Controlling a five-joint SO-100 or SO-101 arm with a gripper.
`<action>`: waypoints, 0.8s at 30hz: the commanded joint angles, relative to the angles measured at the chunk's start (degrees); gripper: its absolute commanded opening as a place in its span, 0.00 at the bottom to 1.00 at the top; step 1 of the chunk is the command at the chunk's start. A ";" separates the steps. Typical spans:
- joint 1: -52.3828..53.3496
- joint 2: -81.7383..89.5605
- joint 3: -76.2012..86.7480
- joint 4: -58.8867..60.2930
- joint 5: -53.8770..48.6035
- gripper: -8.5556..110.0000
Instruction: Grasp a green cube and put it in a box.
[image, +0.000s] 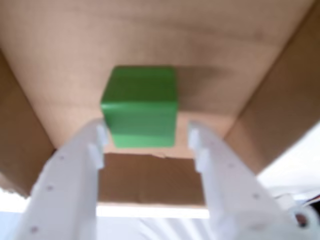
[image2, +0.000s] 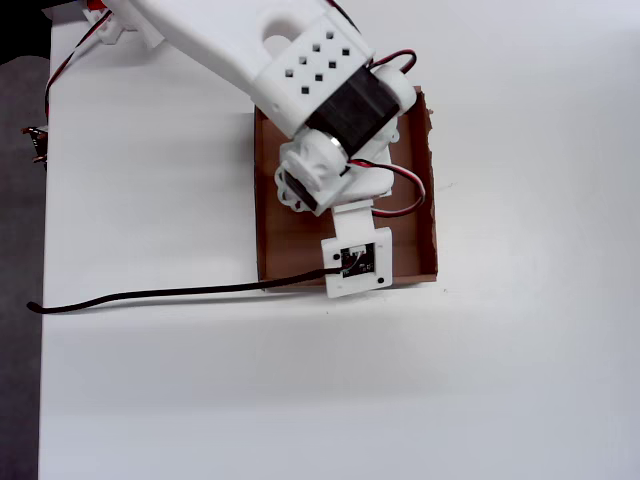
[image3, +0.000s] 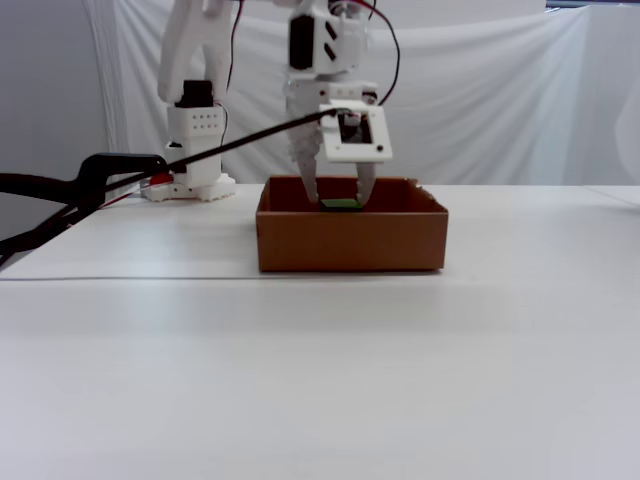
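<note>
In the fixed view, a black cable (image3: 60, 195) enters from the left edge and runs up to the camera mount on the white two-finger gripper (image3: 338, 200). The gripper hangs above the shallow brown cardboard box (image3: 350, 240), fingertips pointing down, just inside its walls. A sliver of the small bright-green cube (image3: 340, 205) shows between the fingertips, just above the box's front wall.

In the wrist view, the two white fingers (image: 97, 142) stand apart, one on each side of the green cube (image: 141, 106). The cube sits on the box floor (image: 150, 50); contact between fingertips and cube cannot be determined.

In the overhead view, the arm (image2: 330, 100) covers most of the box (image2: 428, 200) on the white table (image2: 300, 400); the cube is hidden.
</note>
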 joint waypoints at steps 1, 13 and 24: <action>5.89 7.56 -1.67 1.58 -0.79 0.26; 46.23 69.43 53.79 -11.07 -0.18 0.26; 48.69 106.35 90.79 -11.16 1.32 0.26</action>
